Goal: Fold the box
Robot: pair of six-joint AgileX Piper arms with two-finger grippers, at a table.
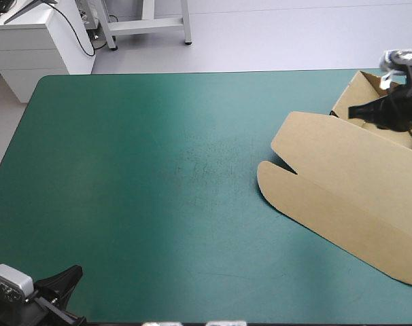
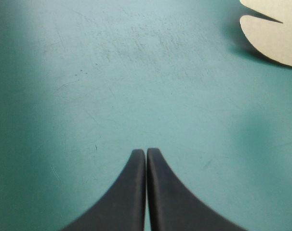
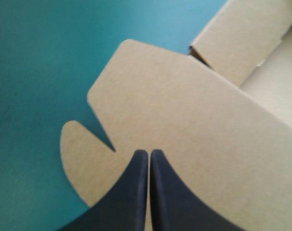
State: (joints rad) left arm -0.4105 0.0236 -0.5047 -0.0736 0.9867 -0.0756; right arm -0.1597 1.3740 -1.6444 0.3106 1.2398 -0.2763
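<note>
— Where is the box (image 1: pixel 342 183) now?
— It lies on the right side of the table. Its lid is flat and reaches toward the middle, with a rounded tab at the corner. The raised walls stand at the far right.
— And the right gripper (image 1: pixel 355 111)?
— It hangs over the box, near a raised wall. Its black fingers are pressed together in one point.
— The left gripper (image 2: pixel 146 151)?
— It is at the near left corner, fingers also together, above the bare teal-green cover (image 1: pixel 158 170) and well apart from the box.
</note>
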